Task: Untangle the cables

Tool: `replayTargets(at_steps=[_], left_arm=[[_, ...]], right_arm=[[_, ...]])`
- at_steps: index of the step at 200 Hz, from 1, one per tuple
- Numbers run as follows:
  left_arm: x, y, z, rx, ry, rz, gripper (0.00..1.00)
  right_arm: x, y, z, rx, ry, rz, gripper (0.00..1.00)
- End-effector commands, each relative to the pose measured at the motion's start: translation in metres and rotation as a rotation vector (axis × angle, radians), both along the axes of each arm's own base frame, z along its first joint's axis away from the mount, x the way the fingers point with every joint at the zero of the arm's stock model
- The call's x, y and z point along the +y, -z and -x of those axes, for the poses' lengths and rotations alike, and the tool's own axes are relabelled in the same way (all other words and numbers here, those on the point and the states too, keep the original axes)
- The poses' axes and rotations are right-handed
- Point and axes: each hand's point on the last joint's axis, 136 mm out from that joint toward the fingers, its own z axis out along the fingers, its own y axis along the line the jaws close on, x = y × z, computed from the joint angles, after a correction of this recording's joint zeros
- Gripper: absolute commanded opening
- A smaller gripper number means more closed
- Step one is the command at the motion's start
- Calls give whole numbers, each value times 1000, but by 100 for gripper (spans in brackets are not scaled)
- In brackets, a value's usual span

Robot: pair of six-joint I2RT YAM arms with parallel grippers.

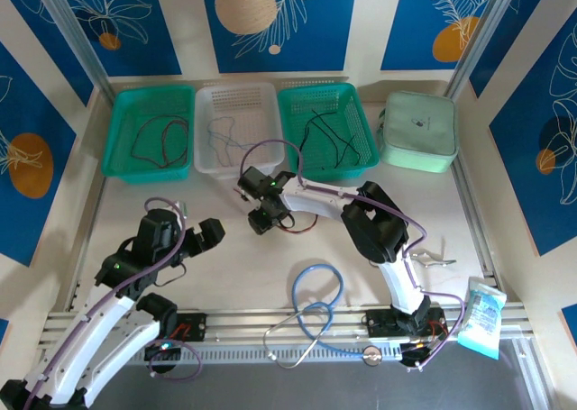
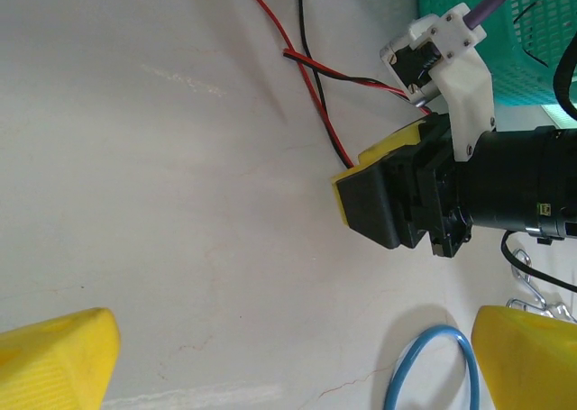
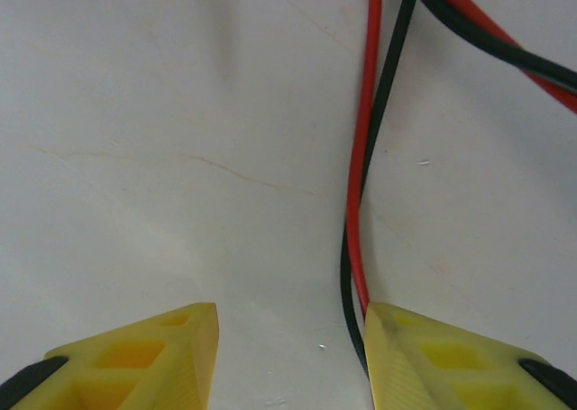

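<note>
One blue tube loop [image 1: 315,288] and one sealed packet [image 1: 482,315] are found nearest the arm bases, and neither is judged to belong to the job. Two tools are counted further in over the table [image 1: 234,270]. The left tool [image 2: 293,338] is held wide open and empty, hovering a little short of the work. The right tool [image 3: 290,320] is set low over one red wire [image 3: 370,50] and one black wire [image 3: 388,86], which lie crossed on the table between the arms and the baskets. Its jaws are parted and nothing is clamped, and both wires are seen running along the inner edge of one finger rather than through the middle of the gap. The step in hand is therefore judged to be the approach to a grasp on this crossed pair. The next move seems to call for a small sideways shift so that a single strand is centred, then a firm closing, with the other strand to be taken by the left tool and drawn away. Three baskets are counted at the far edge, two green and one white. One dark cable [image 1: 158,144] is seen in the left green basket [image 1: 115,135], one pale cable [image 1: 225,138] in the white basket [image 1: 203,113], and one black cable [image 1: 329,140] in the right green basket [image 1: 361,113]. One mint pouch [image 1: 419,131] is set just beside them.
</note>
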Motion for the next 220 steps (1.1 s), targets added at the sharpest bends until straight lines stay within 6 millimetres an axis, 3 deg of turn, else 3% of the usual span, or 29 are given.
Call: replayTargets(at_steps=[1, 51, 71, 91, 118, 144, 164, 187, 220], left_arm=[[0, 3, 0, 7, -10, 1, 99], [-1, 1, -1, 12, -4, -4, 99], [-2, 3, -1, 16, -3, 2, 99], [-2, 0, 0, 14, -1, 5, 99], [-1, -1, 0, 9, -3, 1, 99], [-3, 1, -1, 11, 0, 2, 99], [-4, 3, -1, 17, 6, 2, 99], [-4, 2, -1, 16, 6, 6, 99], [-4, 3, 1, 18, 2, 14, 99]], right_arm=[[-8, 8, -3, 17, -20, 44, 45], [-17, 20, 11, 37, -92, 87, 20], [-25, 17, 23, 44, -149, 131, 8], [-41, 8, 41, 70, -181, 195, 3], [-54, -7, 67, 91, -229, 119, 6], [-62, -24, 74, 77, -234, 37, 25], [-60, -43, 70, 57, -212, -38, 30], [-55, -56, 61, 12, -200, -91, 29], [-53, -44, 45, 80, -79, -68, 25]])
